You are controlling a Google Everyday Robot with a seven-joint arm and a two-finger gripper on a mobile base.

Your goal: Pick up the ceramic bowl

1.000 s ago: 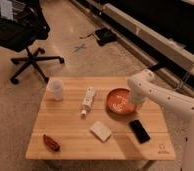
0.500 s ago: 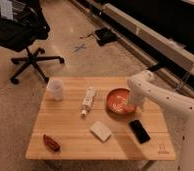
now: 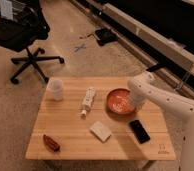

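Wooden counter point(image 3: 70, 135), carrying:
- ceramic bowl point(image 3: 118, 101), orange-red, right of centre
- white cup point(image 3: 55, 89), far left corner
- white bottle point(image 3: 88, 100), lying flat, mid-counter
- pale flat block point(image 3: 100, 131), nearer the front
- black phone point(image 3: 139, 131), front right
- small reddish-brown item point(image 3: 51, 142), front left

White arm's gripper point(image 3: 136, 101) at the bowl's right rim. Black office chair point(image 3: 21, 37) behind, on the floor.

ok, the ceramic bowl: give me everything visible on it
The ceramic bowl is round, shallow and glossy orange-red, with a paler whitish patch inside. It sits upright, seemingly empty, on the wooden table, right of centre toward the far edge. The white tube lies to its left and the black phone nearer the front edge, both apart from it. The arm's white housing covers the bowl's right rim; the hand is down at that rim, and contact cannot be judged.
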